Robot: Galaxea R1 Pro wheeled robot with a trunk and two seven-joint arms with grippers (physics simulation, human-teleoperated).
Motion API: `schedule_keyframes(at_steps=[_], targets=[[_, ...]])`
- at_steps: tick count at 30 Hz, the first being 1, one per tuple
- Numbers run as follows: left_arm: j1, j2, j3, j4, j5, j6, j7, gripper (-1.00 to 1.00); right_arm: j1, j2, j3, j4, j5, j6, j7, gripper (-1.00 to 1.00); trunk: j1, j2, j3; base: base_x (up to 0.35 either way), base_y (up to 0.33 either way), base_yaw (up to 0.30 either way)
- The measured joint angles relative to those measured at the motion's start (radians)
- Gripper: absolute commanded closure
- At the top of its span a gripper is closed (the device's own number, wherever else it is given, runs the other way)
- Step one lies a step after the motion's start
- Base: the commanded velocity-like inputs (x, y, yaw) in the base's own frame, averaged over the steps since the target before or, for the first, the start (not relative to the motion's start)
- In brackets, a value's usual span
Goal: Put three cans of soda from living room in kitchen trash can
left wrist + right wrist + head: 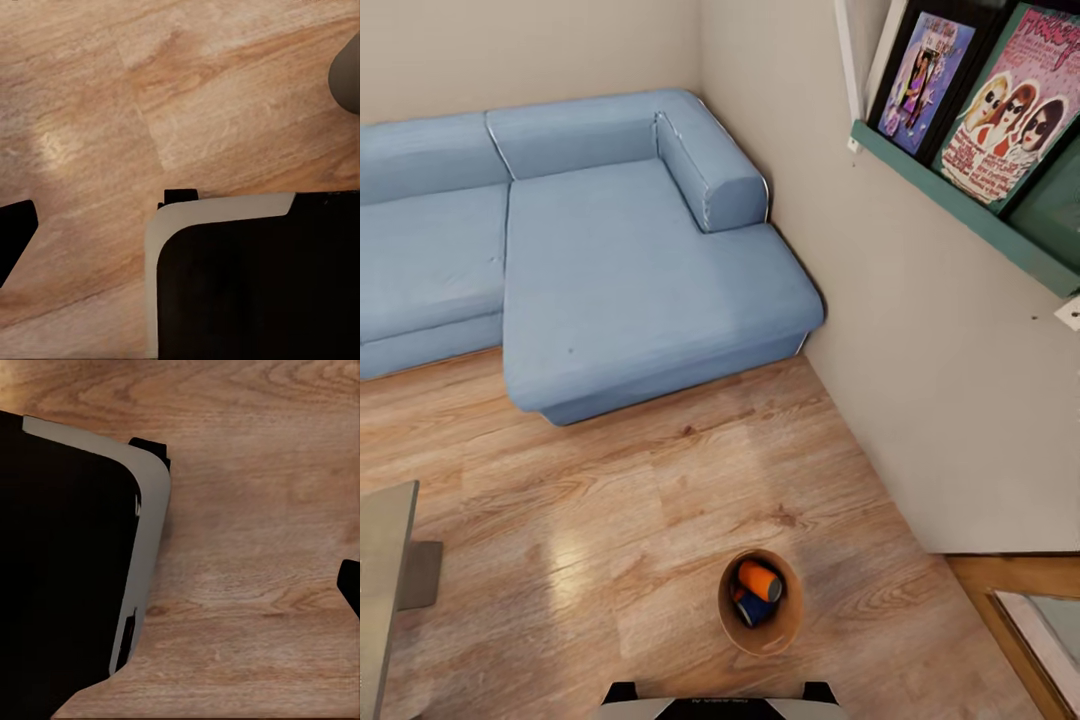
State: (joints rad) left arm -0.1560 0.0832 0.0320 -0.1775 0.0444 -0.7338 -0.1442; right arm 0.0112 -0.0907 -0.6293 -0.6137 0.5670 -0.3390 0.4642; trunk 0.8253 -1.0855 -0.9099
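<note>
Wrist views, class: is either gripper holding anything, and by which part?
Cannot be told: both look down on bare wood-plank floor, with no can between any fingers; the jaws are not clearly shown.

We see our black, grey-edged base (720,703) at the head view's lower edge. Both wrist views face downward past that base (255,277); gripper states cannot be determined.

I count one trash bin (760,628) on the wood floor, with two soda cans inside: one orange can (759,580) and one dark blue can (752,609). There's one light blue corner sofa (580,250), one teal shelf (970,215), two framed posters (1000,100) on it, and one grey table (382,570) edge.
</note>
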Motion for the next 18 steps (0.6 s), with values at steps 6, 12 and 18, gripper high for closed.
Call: schedule_keyframes(at_steps=[6,12,18], targets=[[0.003,0.001,-0.001,0.001,-0.002,-0.007,0.000,-1.00,0.000,-0.001,0.000,0.024,0.000,-0.009,0.000,-1.00,-0.023,0.042,0.028,0.000,0.000,0.000],[0.006,0.001,-0.001,0.001,-0.004,-0.014,-0.001,-1.00,0.000,-0.002,0.001,0.074,0.007,-0.018,0.000,-1.00,-0.046,0.084,0.056,0.000,0.000,0.000],[0.009,0.001,-0.001,0.002,-0.004,-0.016,-0.002,-1.00,0.000,-0.004,0.002,0.138,0.014,-0.028,-0.018,-1.00,-0.069,0.126,0.084,0.000,0.000,0.000]])
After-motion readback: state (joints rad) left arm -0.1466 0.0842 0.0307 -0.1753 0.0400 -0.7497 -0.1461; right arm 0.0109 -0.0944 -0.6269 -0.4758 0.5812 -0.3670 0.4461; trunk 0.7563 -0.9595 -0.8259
